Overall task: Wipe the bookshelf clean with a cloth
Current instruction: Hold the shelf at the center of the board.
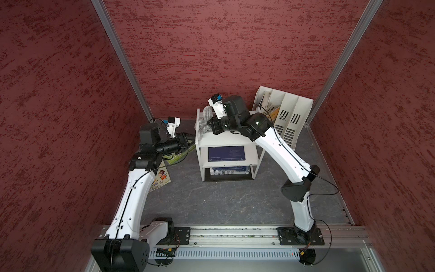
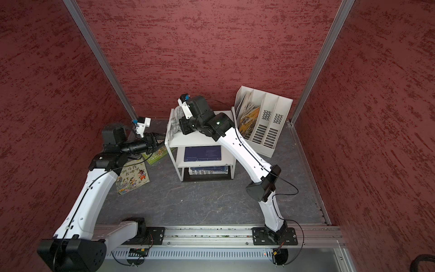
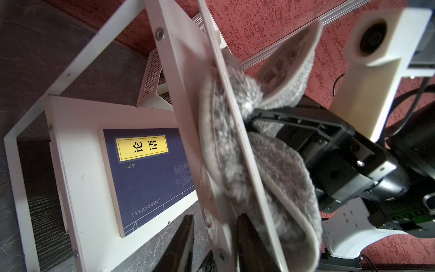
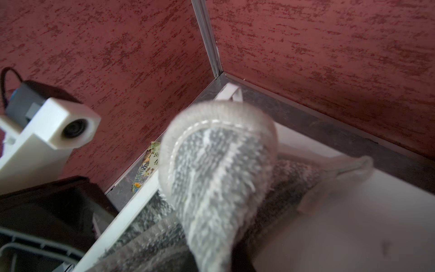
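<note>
Cloth (image 3: 277,164): bunched on the bookshelf (image 1: 226,139) top board, at the edge nearest the left arm, with one fold hanging over that edge. Right gripper (image 3: 255,120): jaws closed tight on the cloth, above the top board. Left gripper (image 2: 161,139): jaws part open, one either side of that same edge; contact not determinable

In both top views, you are watching the right arm (image 1: 277,148) covering much of the top of the bookshelf (image 1: 226,140). In the right wrist view, the cloth (image 4: 219,179) is blurring (too near the lens) and hiding the fingertips of the right gripper (image 3: 255,120). The left wrist view's edge is cutting off the left gripper (image 3: 215,217); whether its fingers (image 3: 181,242) are touching the bookshelf is not showing.
</note>
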### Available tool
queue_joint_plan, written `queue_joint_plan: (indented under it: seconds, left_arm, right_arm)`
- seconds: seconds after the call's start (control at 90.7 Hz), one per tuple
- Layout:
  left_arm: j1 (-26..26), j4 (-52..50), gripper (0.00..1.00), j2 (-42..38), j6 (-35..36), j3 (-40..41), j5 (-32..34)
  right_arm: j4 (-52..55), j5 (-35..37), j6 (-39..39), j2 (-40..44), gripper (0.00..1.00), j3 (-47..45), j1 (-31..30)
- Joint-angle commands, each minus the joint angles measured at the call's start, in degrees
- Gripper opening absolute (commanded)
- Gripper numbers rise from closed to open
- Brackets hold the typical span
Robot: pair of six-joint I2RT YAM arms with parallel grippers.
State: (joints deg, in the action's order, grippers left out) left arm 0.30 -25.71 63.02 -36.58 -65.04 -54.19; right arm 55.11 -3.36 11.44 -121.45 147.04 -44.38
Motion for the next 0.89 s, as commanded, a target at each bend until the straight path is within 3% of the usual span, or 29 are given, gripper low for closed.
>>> queue_joint_plan:
  seconds: [0.0, 0.209, 0.584, 0.694, 0.882]
  left_arm:
    - [-0.1, 0.1, 0.33, 0.5, 1.3, -1.1, -0.3]
    - [0.0, -0.4, 0.33, 0.5, 1.5, -1.4, -0.1]
    - [0.3, -2.4, 0.33, 0.6, 2.8, -2.6, -0.1]
    - [0.5, -2.5, 0.33, 0.6, 3.0, -2.6, -0.2]
    - [0.5, -2.6, 0.33, 0.7, 3.1, -2.7, -0.4]
  right_arm:
    - [8.9, 7.5, -1.6, -5.7, 0.0, 2.5, 1.8]
    - [11.8, 15.9, -5.2, -5.6, 0.0, 3.1, 3.4]
    - [13.1, 29.8, -9.1, 8.9, 0.0, -12.7, 10.6]
    - [14.0, 30.6, -10.0, 11.2, 0.0, -14.1, 11.2]
    - [15.4, 25.4, -10.3, 13.2, 0.0, -15.2, 8.9]
